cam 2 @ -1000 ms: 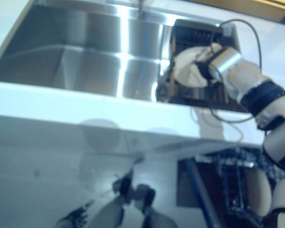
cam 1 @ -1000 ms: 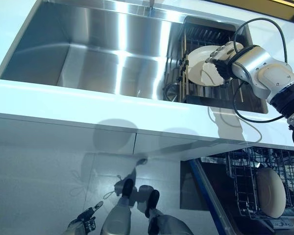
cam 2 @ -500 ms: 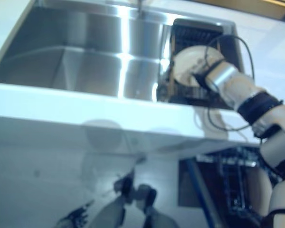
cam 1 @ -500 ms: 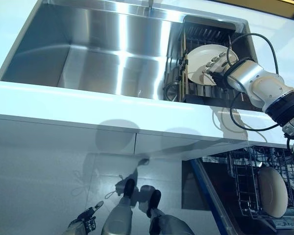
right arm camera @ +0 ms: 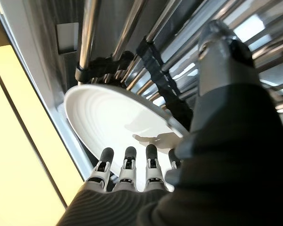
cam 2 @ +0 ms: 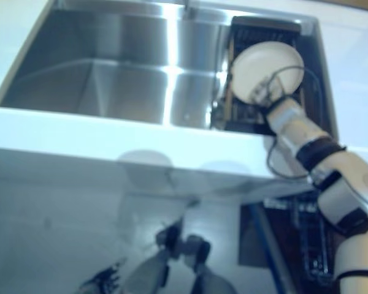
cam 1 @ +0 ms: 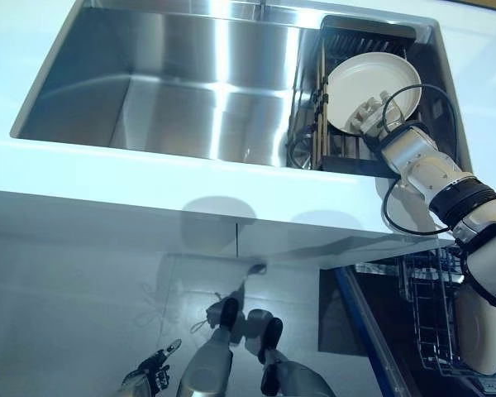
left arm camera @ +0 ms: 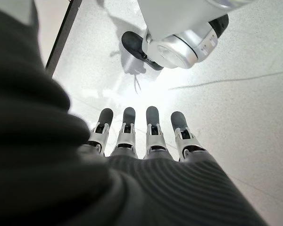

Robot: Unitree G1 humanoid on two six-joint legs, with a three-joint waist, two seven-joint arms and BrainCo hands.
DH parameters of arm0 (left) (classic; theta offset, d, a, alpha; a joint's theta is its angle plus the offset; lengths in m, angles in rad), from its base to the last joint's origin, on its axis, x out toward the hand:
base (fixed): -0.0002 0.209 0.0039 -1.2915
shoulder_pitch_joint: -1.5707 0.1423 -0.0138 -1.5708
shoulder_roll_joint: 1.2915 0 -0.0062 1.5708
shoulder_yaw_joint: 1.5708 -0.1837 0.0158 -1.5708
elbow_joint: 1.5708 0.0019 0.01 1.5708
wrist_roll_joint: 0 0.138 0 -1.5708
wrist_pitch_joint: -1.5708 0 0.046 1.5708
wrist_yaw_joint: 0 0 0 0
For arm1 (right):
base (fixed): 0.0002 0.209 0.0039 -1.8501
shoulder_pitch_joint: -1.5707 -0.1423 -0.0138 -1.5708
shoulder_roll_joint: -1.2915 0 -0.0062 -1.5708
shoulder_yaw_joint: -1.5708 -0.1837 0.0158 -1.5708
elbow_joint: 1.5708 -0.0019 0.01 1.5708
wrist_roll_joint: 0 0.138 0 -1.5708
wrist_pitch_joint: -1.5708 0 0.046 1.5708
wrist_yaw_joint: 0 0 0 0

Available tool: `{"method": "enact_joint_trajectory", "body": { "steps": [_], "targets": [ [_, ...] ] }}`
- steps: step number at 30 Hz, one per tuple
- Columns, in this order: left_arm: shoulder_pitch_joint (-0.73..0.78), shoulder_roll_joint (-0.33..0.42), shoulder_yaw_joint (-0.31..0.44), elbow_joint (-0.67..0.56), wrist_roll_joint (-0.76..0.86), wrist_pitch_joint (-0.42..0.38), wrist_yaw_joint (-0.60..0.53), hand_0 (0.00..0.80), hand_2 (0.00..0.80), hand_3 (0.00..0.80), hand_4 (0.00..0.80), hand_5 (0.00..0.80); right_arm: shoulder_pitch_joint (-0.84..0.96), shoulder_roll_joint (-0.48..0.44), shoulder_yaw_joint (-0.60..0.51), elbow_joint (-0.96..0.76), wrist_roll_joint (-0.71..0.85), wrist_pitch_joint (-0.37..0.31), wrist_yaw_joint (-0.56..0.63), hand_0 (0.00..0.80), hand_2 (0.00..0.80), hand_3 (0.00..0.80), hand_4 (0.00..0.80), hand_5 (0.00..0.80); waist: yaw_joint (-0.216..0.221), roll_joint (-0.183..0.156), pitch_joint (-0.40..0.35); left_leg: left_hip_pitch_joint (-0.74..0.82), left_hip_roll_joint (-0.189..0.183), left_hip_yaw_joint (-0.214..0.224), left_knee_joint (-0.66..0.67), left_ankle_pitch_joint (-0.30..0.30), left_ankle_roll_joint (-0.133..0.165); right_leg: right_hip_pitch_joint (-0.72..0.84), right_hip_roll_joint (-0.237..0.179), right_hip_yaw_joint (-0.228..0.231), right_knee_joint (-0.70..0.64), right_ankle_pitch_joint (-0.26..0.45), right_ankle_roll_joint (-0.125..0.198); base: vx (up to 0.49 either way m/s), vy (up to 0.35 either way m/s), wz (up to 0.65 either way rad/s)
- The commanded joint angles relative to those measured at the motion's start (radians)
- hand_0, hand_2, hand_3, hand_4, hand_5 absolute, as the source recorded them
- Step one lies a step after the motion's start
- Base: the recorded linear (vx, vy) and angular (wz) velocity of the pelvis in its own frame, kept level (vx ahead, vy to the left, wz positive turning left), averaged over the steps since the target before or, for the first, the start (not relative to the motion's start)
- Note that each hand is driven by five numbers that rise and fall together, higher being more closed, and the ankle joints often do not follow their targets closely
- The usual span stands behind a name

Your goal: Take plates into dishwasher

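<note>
— Right wrist view first: what have you got closest in?

— My right hand (right arm camera: 132, 174), fingers (right arm camera: 126, 160) held straight and laid against the face of the white plate (right arm camera: 108, 122), thumb (right arm camera: 221, 61) up past the plate's rim. I see nothing curled round it, so I read the hand as flat on the plate rather than gripping. Just beyond the plate are the metal bars of the drying rack (right arm camera: 132, 28).

— Do the head views add anything?

— Yes. From the left eye I can see that the plate (cam 1: 372, 81) stands tilted in the rack (cam 1: 322, 91), which sits at the right end of the steel sink (cam 1: 174, 83); the wrist camera shows the tilt too, but not the rack's place in the sink. The hand (cam 1: 370, 114) meets the plate's lower edge. Well below the hand, past the white counter (cam 1: 149, 178), the dishwasher basket (cam 1: 434, 318) already holds another plate (cam 1: 479, 331).

— And the left?

— My left hand (left arm camera: 141, 136) hangs low over the floor (left arm camera: 254, 94), far from the sink, fingers straight and holding nothing.
</note>
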Motion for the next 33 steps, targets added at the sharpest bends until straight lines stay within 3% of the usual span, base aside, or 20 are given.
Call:
{"method": "enact_joint_trajectory", "body": {
  "steps": [1, 2, 4, 5, 6, 10, 14, 21, 33],
  "targets": [
    [-0.016, -0.008, -0.049, 0.031, -0.01, -0.021, -0.008, 0.0, 0.0, 0.0, 0.0, 0.0, -0.006, 0.004, -0.02, 0.084, -0.032, 0.147, -0.061, 0.132, 0.132, 0.132, 0.132, 0.132, 0.026, -0.026, -0.002, -0.024, 0.012, 0.029, -0.012, -0.017, -0.024, -0.053, -0.122, -0.018, -0.002, 0.09, 0.13, -0.025, 0.007, 0.04],
    [-0.015, -0.011, -0.052, 0.032, -0.011, -0.023, -0.008, 0.0, 0.0, 0.0, 0.0, 0.0, -0.005, 0.01, -0.03, 0.107, -0.035, 0.164, -0.075, 0.301, 0.301, 0.301, 0.301, 0.301, 0.029, -0.021, -0.002, -0.027, 0.011, 0.027, -0.012, -0.016, -0.023, -0.055, -0.122, -0.018, -0.002, 0.09, 0.13, -0.025, 0.007, 0.04],
    [-0.013, -0.014, -0.062, 0.033, -0.011, -0.027, -0.011, 0.0, 0.0, 0.0, 0.0, 0.0, -0.008, 0.018, -0.03, 0.15, -0.024, 0.194, -0.107, 0.511, 0.511, 0.511, 0.511, 0.511, 0.034, -0.014, -0.001, -0.031, 0.009, 0.023, -0.012, -0.014, -0.022, -0.058, -0.123, -0.019, -0.002, 0.09, 0.129, -0.024, 0.004, 0.07],
    [-0.012, -0.015, -0.067, 0.033, -0.012, -0.03, -0.01, 0.0, 0.0, 0.0, 0.0, 0.0, -0.009, 0.022, -0.03, 0.173, -0.02, 0.218, -0.113, 0.69, 0.69, 0.69, 0.69, 0.69, 0.037, -0.01, -0.001, -0.033, 0.008, 0.021, -0.012, -0.014, -0.021, -0.059, -0.123, -0.021, -0.002, 0.09, 0.129, -0.02, 0.002, 0.12],
    [-0.013, -0.017, -0.069, 0.035, -0.012, -0.031, -0.01, 0.0, 0.0, 0.0, 0.0, 0.0, -0.007, 0.027, -0.035, 0.195, -0.016, 0.234, -0.124, 0.8, 0.8, 0.8, 0.8, 0.8, 0.04, -0.007, -0.002, -0.035, 0.007, 0.02, -0.012, -0.013, -0.02, -0.061, -0.124, -0.023, -0.002, 0.09, 0.129, -0.018, 0.004, 0.09],
    [-0.012, -0.017, -0.081, 0.031, -0.015, -0.028, -0.015, 0.0, 0.0, 0.0, 0.0, 0.0, -0.022, 0.022, -0.03, 0.237, 0.018, 0.265, -0.168, 0.8, 0.8, 0.8, 0.8, 0.8, 0.043, 0.004, -0.005, -0.04, 0.004, 0.014, -0.012, -0.008, -0.019, -0.065, -0.126, -0.026, -0.002, 0.093, 0.129, -0.014, 0.015, 0.05],
    [-0.008, -0.014, -0.092, 0.027, -0.017, -0.032, -0.019, 0.0, 0.0, 0.0, 0.0, 0.0, -0.045, 0.0, -0.039, 0.238, 0.099, 0.245, -0.282, 0.8, 0.8, 0.8, 0.8, 0.8, 0.041, 0.003, -0.009, -0.039, 0.003, 0.013, -0.012, -0.008, -0.017, -0.064, -0.126, -0.026, -0.002, 0.094, 0.131, -0.005, 0.002, 0.04],
    [-0.006, -0.002, -0.085, 0.017, -0.006, -0.025, -0.014, 0.0, 0.0, 0.0, 0.0, 0.0, -0.072, -0.06, -0.05, 0.198, 0.201, 0.198, -0.368, 0.8, 0.8, 0.8, 0.8, 0.8, 0.028, -0.022, -0.026, -0.026, 0.006, 0.017, -0.012, -0.015, -0.014, -0.053, -0.119, -0.018, -0.002, 0.092, 0.133, 0.0, 0.0, 0.0],
    [0.011, 0.022, -0.051, 0.019, 0.016, -0.013, -0.018, 0.0, 0.0, 0.0, 0.0, 0.0, -0.156, -0.16, -0.023, 0.073, 0.389, 0.12, -0.333, 0.8, 0.8, 0.8, 0.8, 0.8, 0.002, -0.06, -0.064, 0.016, 0.017, 0.027, -0.012, -0.034, -0.016, -0.019, -0.111, 0.004, -0.002, 0.085, 0.135, 0.023, -0.012, -0.02]
  ]
}}
